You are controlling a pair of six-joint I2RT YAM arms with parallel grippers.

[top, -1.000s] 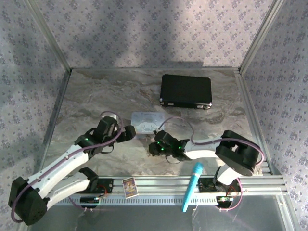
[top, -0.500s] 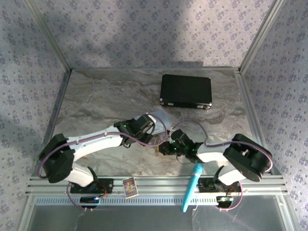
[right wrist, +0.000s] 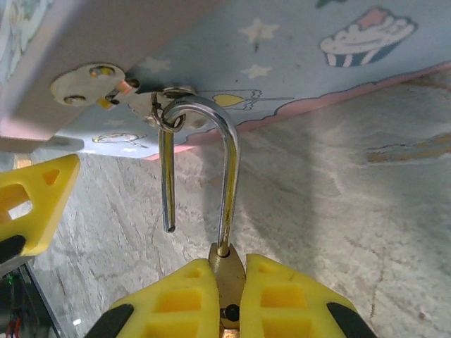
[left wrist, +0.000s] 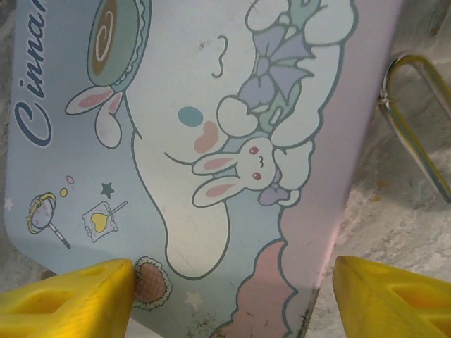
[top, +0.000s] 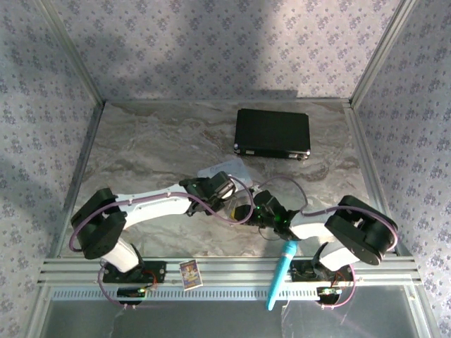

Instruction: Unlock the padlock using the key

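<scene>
The right hand (right wrist: pixel 227 285) is clamped on the padlock (right wrist: pixel 225 264) body. Its shackle (right wrist: pixel 232 162) stands open, hooked through the tin (left wrist: pixel 211 105) hasp ring. The left hand (left wrist: pixel 232 292) is spread wide, straddling the tin's end.

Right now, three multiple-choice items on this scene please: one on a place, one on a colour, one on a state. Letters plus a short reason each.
1. What is the shackle of the padlock hooked through?
A) the hasp ring on the pastel tin
B) a cupboard handle
C) nothing, it lies loose

2. What colour is the case at the back of the table?
A) red
B) black
C) white

3. How does the shackle stand?
A) both legs seated in the body
B) one leg out of the body, free
C) snapped in two

Answers:
1 A: the right wrist view shows the shackle threaded through the ring under the tin's edge.
2 B: the top view shows it black.
3 B: the short leg ends in the air, clear of the brass body.
</scene>
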